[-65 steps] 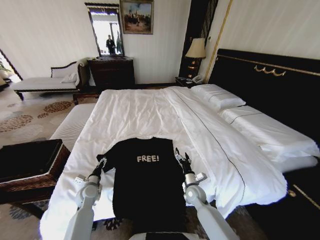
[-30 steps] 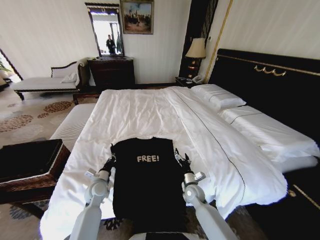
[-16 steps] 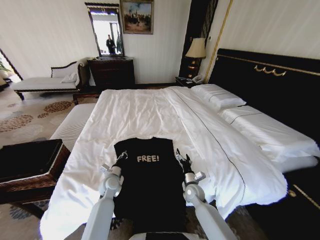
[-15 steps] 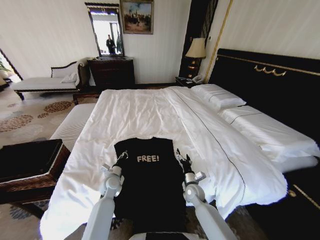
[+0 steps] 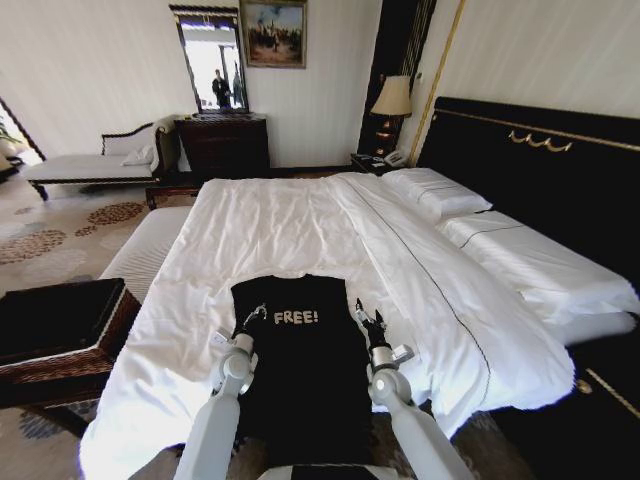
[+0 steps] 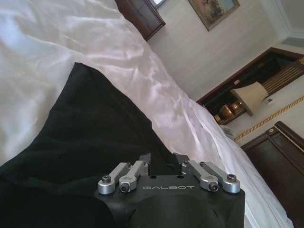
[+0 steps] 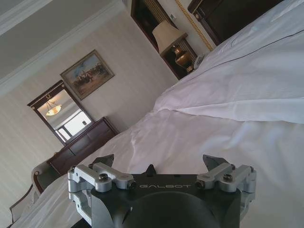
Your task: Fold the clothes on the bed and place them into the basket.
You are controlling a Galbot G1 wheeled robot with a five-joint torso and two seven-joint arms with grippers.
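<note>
Walls cream, vertically ribbed. Far wall: dark dresser point(image 5: 224, 143) with mirror point(image 5: 213, 62) above, framed painting point(image 5: 273, 33) beside it. Lamp point(image 5: 391, 98) unlit on nightstand point(image 5: 374, 163) (phone next to it). White chaise point(image 5: 92, 159) at left. Patterned carpet point(image 5: 52, 230), round medallions. White bench point(image 5: 146, 249) nearer.

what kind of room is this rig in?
Most likely a hotel-style bedroom: a very large bed with white duvet and tall black gold-trimmed headboard, a bedside lamp with cream shade, and a dark wooden dresser under a framed mirror.
</note>
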